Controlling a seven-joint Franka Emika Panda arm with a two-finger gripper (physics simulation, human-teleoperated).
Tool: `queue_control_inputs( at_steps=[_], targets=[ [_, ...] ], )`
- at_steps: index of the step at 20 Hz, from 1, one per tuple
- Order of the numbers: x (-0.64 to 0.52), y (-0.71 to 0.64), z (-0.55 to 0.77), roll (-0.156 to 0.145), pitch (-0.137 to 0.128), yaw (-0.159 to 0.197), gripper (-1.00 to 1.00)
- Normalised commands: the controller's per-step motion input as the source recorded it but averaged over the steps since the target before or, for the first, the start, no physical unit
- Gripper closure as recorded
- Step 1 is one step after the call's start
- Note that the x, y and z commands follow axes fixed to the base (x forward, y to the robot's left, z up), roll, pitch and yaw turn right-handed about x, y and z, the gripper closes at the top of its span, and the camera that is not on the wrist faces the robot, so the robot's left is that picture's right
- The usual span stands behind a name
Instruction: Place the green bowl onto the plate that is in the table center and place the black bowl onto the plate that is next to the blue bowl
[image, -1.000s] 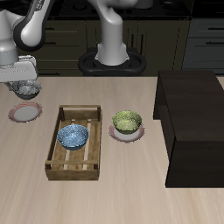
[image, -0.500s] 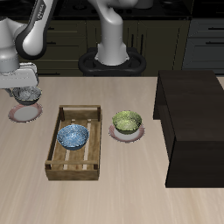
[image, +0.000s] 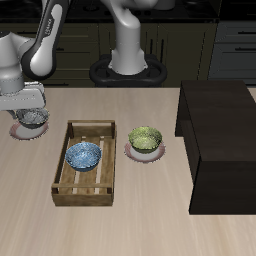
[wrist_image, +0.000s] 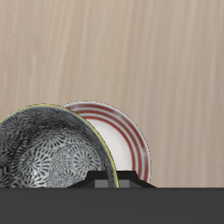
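Nearest the table's (image: 140, 215) front edge stands a wooden tray (image: 84, 163) with slatted sides, and the blue bowl (image: 83, 155) sits inside it, near the middle. Beside the tray, near the table center, the green bowl (image: 145, 138) rests on a plate with a red-striped rim (image: 132, 151); the bowl covers the back part of it, so the front rim and some of the white center show.

Across from the tray, a black boxy cabinet (image: 220, 140) occupies the table's edge, reaching from the back to near the front.

Farther back than the tray, beside its far corner, lies a second plate (image: 17, 131) (wrist_image: 122, 136) with a red-striped rim. The black bowl (image: 31, 121) (wrist_image: 51, 157) is low over this plate, overlapping it. In the wrist view the bowl's patterned inside and thin yellow-green rim cover one side of the plate while the other side stays bare; whether the bowl touches the plate cannot be told.

The gripper (image: 28, 106) is directly above the bowl, close against it. The bowl has come down together with the gripper, whose fingers are clamped on the bowl's rim.
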Motion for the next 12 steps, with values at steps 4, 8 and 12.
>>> queue_control_inputs(
  at_steps=[4,8,12],
  targets=[
    [-0.01,0.0,-0.21,-0.034,0.019,0.074,1.0],
    [-0.02,0.13,-0.09,0.009,0.004,0.033,-1.0],
    [-0.09,0.17,-0.04,0.041,0.005,0.032,-1.0]
  ],
)
